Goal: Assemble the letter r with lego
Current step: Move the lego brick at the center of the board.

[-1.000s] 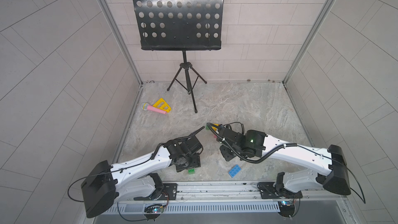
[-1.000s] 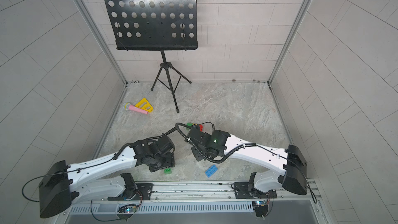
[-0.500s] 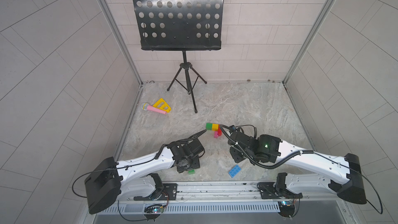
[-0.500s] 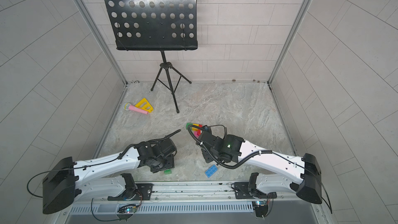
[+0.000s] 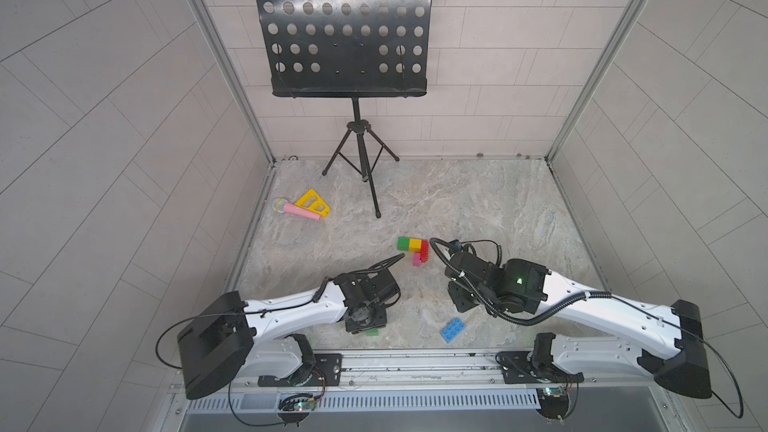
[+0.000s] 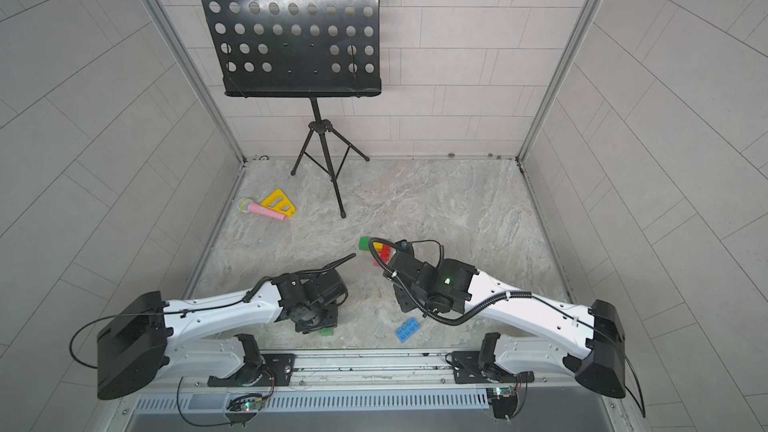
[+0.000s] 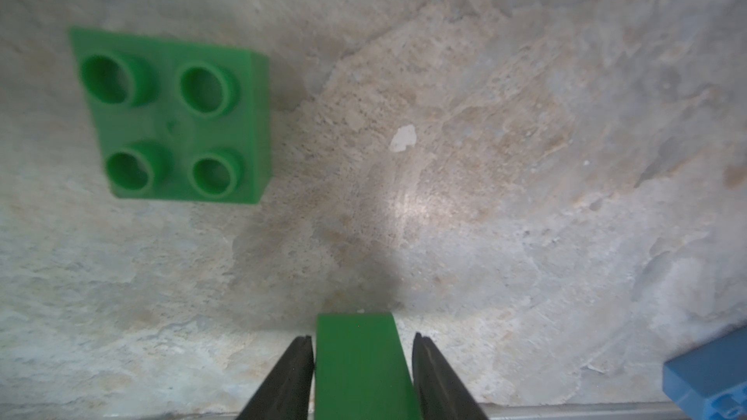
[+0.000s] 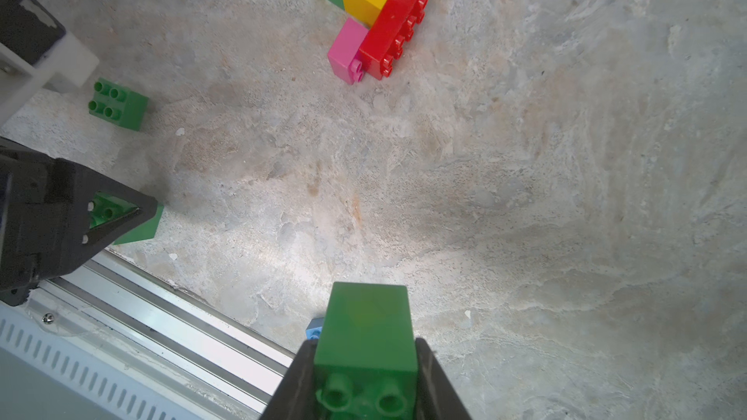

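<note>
Pickup stage: right gripper clamps a green brick above the desk; left gripper straddles a second green brick resting on it, jaws barely clear. Likely next: squeeze, lift, join the part-built letter.

Between the left arm and right arm you have bare floor. From that gap, the brick cluster blocks 12 o'clock and the blue brick lies at 5, near the rail. Beyond the cluster, 1 to 2 o'clock is open. The stand is at 12 and the toys at 10, both well back. A loose green brick lies close by the left arm.
</note>
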### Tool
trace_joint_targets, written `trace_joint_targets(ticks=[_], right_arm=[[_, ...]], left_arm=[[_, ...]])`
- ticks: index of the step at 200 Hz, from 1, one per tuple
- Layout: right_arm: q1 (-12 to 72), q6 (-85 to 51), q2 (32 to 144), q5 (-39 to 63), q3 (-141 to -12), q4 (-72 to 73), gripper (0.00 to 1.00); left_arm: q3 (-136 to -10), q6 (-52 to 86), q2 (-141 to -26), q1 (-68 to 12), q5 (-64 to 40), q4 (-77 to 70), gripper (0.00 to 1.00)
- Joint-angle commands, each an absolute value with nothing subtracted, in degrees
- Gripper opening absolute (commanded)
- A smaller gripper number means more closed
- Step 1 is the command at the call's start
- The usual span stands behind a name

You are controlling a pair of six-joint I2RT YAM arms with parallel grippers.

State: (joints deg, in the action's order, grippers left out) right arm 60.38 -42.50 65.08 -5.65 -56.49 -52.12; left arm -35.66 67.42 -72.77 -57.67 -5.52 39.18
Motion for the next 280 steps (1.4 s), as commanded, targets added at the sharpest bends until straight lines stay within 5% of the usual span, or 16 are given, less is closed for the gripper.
trace_joint_targets(ticks=[1, 99, 133, 149, 219, 280], right_arm=[[59.9, -43.42, 63.82, -7.3, -55.81, -53.9, 0.0], [57.49, -42.89, 60.91, -7.28, -54.23, -55.01, 0.0], [56.37, -42.89, 58.19, -7.34, -53.53, -56.0, 0.0], [55.77, -42.8, 57.16, -7.32, -53.33, -56.55, 0.0], [54.84, -43.67, 55.95, -6.18, -53.83, -57.84, 0.0], [53.18, -32.76, 57.04, -0.75, -57.55, -56.53, 0.0]], left_arm=[[-35.78, 67.27, -74.3, -58.42, -3.54, 39.29, 0.41], [-48.27, 61.0, -90.0, -59.15, -1.79, 39.38, 0.08], [-56.27, 58.35, -97.41, -59.15, -1.5, 41.46, 0.05], [-59.2, 57.62, -99.37, -59.15, -0.51, 43.06, 0.11], [-67.55, 56.17, -98.85, -58.84, 4.04, 49.77, 0.65], [-69.24, 54.87, -90.53, -54.49, 6.75, 55.44, 0.81]])
